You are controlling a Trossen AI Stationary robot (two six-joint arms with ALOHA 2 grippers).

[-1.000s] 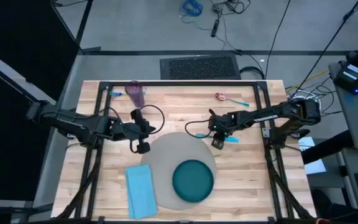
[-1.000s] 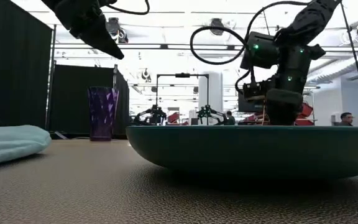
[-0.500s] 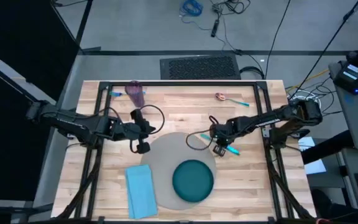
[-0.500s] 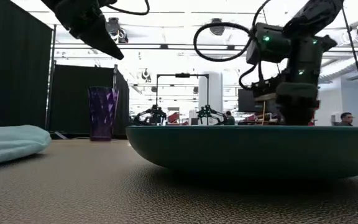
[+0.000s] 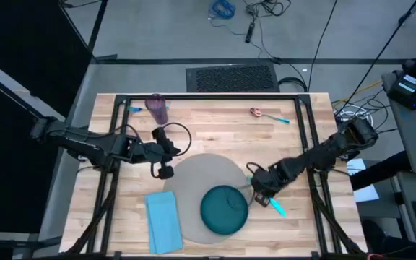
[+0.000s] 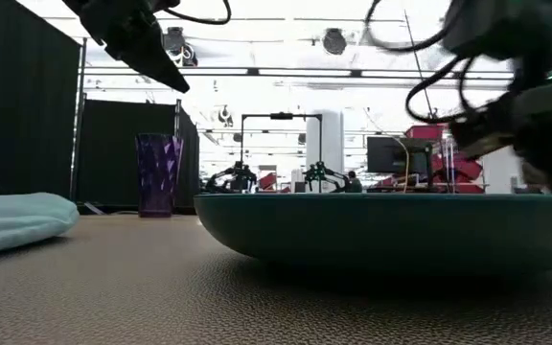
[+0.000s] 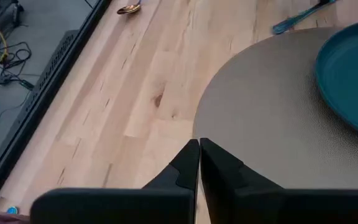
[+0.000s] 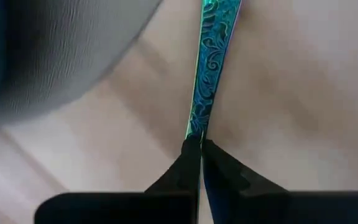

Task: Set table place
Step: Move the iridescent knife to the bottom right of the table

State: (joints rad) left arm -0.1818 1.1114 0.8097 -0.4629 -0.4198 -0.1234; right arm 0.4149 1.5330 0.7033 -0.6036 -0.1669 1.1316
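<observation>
Nearest the front edge of the table (image 5: 193, 123) lies the light blue napkin (image 5: 163, 220), and just right of it the dark teal plate (image 5: 224, 207) sits on the near-right part of the round grey placemat (image 5: 193, 177), which lies in the middle of the table. Just right of the plate, the right gripper (image 5: 262, 195) hangs low over the wood, its fingers (image 8: 194, 163) clenched on the handle of a teal patterned utensil (image 8: 209, 68); which kind of cutlery it is cannot be told. In the high view the utensil (image 5: 274, 206) slants toward the near right.

The step in hand looks like laying this piece beside the plate. To do it well, turn the wrist so the handle runs near-to-far, parallel to the plate's side, bring it flat onto the surface before letting go, and keep clear of the plate's rim.

The left gripper (image 5: 166, 170) waits just off the placemat's far-left edge, fingers (image 7: 191, 163) pressed together, grasping nothing. Farther back stand a purple tumbler (image 5: 157, 108) at far left and a copper-bowled spoon (image 5: 260, 113) at far right
</observation>
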